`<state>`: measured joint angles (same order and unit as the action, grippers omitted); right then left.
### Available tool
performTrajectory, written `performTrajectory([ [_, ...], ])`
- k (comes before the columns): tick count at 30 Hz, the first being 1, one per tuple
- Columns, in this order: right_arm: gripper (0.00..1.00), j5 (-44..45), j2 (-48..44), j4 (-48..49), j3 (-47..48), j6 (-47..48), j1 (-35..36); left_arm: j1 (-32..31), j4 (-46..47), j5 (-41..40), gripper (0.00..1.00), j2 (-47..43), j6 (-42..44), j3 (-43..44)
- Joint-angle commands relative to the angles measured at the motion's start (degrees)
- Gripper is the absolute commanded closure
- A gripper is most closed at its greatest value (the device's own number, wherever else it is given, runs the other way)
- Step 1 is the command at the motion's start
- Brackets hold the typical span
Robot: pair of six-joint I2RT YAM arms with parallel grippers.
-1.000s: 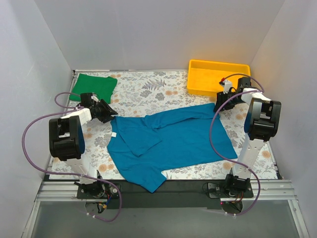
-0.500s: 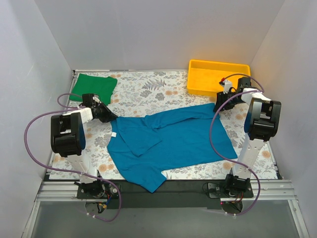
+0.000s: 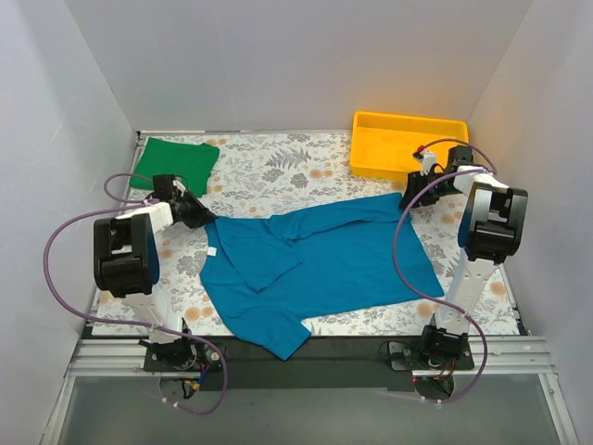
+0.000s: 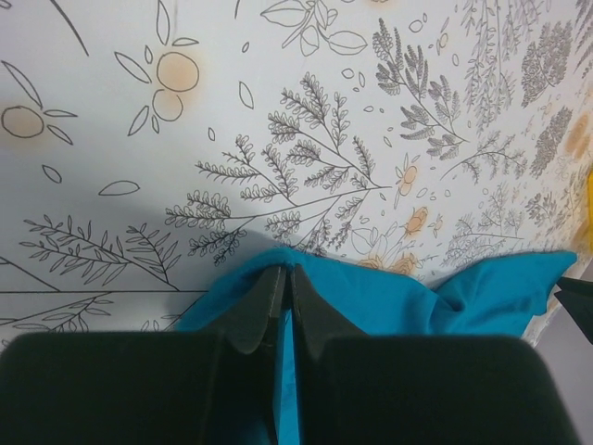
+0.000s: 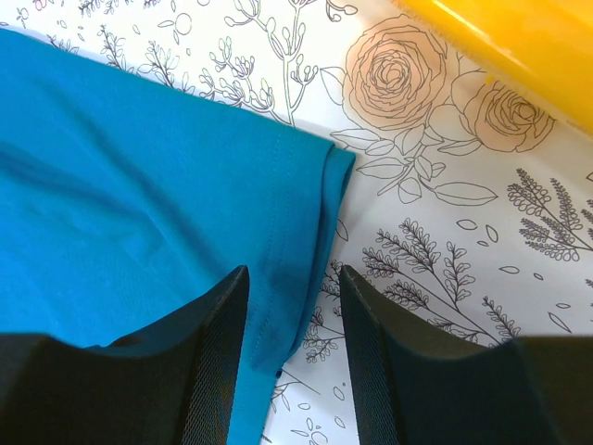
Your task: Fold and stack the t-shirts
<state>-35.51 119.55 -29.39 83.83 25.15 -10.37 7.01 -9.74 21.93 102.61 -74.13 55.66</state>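
Observation:
The teal-blue t-shirt (image 3: 320,264) lies spread and partly folded across the middle of the floral cloth. My left gripper (image 3: 209,219) is shut on the shirt's left corner; the left wrist view shows the teal fabric (image 4: 389,301) pinched between the fingertips (image 4: 264,292). My right gripper (image 3: 409,198) is open at the shirt's far right corner; in the right wrist view its jaws straddle the hemmed bottom edge (image 5: 301,222) just above the cloth. The bright green t-shirt (image 3: 176,161) lies folded at the far left.
A yellow plastic tray (image 3: 405,144) stands at the back right, close behind the right gripper, and shows in the right wrist view (image 5: 519,37). White walls enclose the table on three sides. Purple cables loop beside both arms.
The left gripper has closed in on the shirt's left corner and shifted slightly. The right gripper has barely moved. The shirt lies much as before.

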Motion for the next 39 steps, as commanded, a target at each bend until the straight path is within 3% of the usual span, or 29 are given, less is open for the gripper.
performTrajectory([
  [1,0.49,-0.4,2.4,-1.0,-1.4,-0.4,-0.3,0.5,2.2,-1.7,1.00,-4.7,0.0,-1.8],
  [14,0.51,-1.4,3.5,-1.7,-2.8,-0.9,-0.9,6.9,4.1,-0.4,1.00,-9.4,-1.4,-7.9],
  [31,0.58,-4.5,6.0,-2.6,-3.3,-2.6,-0.9,8.6,4.3,1.3,1.00,-9.4,-1.4,-9.0],
  [34,0.62,-4.7,6.7,-2.9,-3.2,-2.8,-0.8,8.6,4.5,1.6,1.00,-9.2,-1.3,-8.8],
  [38,0.74,-3.7,6.8,-3.0,-2.7,-3.0,-0.6,8.6,4.5,1.7,1.00,-9.0,-1.1,-8.7],
  [39,0.81,-3.3,6.8,-2.9,-2.4,-3.1,-0.6,8.6,4.5,1.7,1.00,-9.0,-1.1,-8.7],
])
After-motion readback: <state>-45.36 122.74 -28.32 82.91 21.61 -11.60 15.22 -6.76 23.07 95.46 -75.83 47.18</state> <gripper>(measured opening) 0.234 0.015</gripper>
